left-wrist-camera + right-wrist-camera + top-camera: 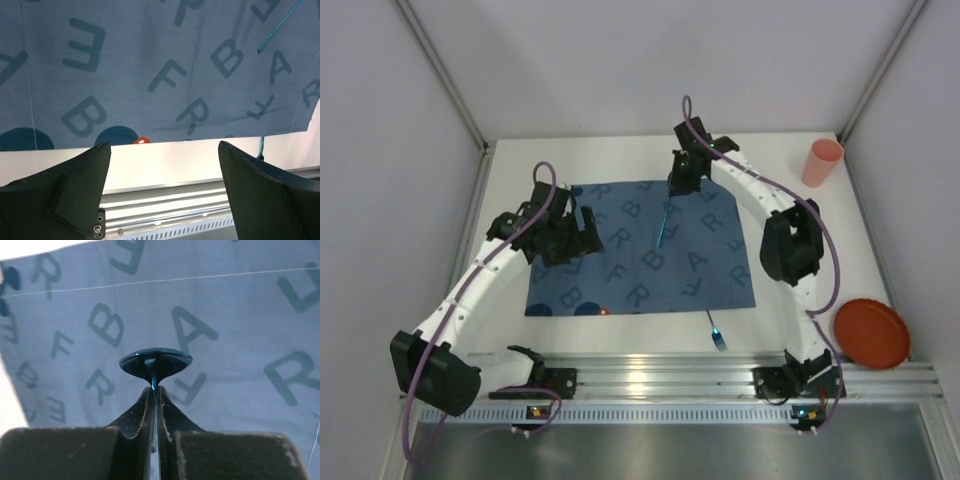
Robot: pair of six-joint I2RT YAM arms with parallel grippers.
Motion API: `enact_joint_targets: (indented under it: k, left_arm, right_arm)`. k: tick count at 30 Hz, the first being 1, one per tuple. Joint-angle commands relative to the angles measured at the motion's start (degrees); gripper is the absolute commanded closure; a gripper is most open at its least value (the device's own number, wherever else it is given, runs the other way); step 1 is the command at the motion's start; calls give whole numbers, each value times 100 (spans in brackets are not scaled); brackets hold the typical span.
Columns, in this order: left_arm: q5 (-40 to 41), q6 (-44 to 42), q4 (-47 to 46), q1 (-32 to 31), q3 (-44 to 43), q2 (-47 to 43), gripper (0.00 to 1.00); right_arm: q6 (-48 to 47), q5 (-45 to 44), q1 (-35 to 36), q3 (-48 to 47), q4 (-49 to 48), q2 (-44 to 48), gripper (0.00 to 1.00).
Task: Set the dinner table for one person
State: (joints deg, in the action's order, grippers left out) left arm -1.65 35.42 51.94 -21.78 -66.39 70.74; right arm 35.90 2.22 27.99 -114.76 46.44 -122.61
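The white dinner table (620, 345) carries a dark blue letter-printed placemat (640, 262) in its middle. My right gripper (677, 187) is over the mat's far edge, shut on the handle of a blue metallic spoon (663, 226). The spoon hangs down over the mat. In the right wrist view its bowl (156, 361) sticks out just past my closed fingertips (155, 390). My left gripper (582, 228) hovers over the mat's left part, open and empty (162, 145). A blue fork (717, 333) lies on the table just beyond the mat's near right corner.
A pink cup (822, 162) stands at the far right corner. A red plate (871, 333) lies at the near right. An aluminium rail (650, 378) runs along the near edge. A small red spot (141, 140) sits at the mat's near edge.
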Motion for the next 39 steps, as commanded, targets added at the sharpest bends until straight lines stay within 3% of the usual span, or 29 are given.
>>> enact_joint_targets:
  k: [1, 5, 12, 21, 23, 24, 27, 33, 36, 39]
  left_arm:
    - [112, -88, 386, 42, 196, -323, 6]
    - [121, 0, 518, 51, 346, -648, 6]
    - [358, 141, 563, 60, 574, -886, 6]
    - [350, 167, 554, 51, 548, -860, 6]
    - [306, 176, 563, 60, 548, -860, 6]
    - [288, 176, 563, 51, 548, -851, 6]
    - [191, 123, 527, 60, 539, -834, 7]
    - [-10, 0, 466, 51, 636, -860, 7]
    - [-159, -26, 308, 51, 846, -956, 7]
    - [-265, -61, 124, 60, 1074, -1053, 7]
  right_arm:
    - [-309, -203, -4, -661, 488, -430, 100]
    - [-1214, -520, -13, -978, 1330, -1018, 100]
    - [-2068, -1267, -13, -600, 1825, -1037, 100]
    - [-2114, -1637, -4, 515, 1711, -624, 100]
    - [-2061, -1654, -13, 568, 1711, -642, 73]
    - [-1974, -1698, -13, 577, 1711, -642, 40]
    - [-1842, -1874, -13, 595, 1720, -467, 20]
    - [-1534, -1989, 14, 1358, 1790, 938, 13]
    - [-1201, -1682, 154, 2289, 1703, 2051, 13]
    - [-640, -795, 400, 3624, 1212, 3266, 15]
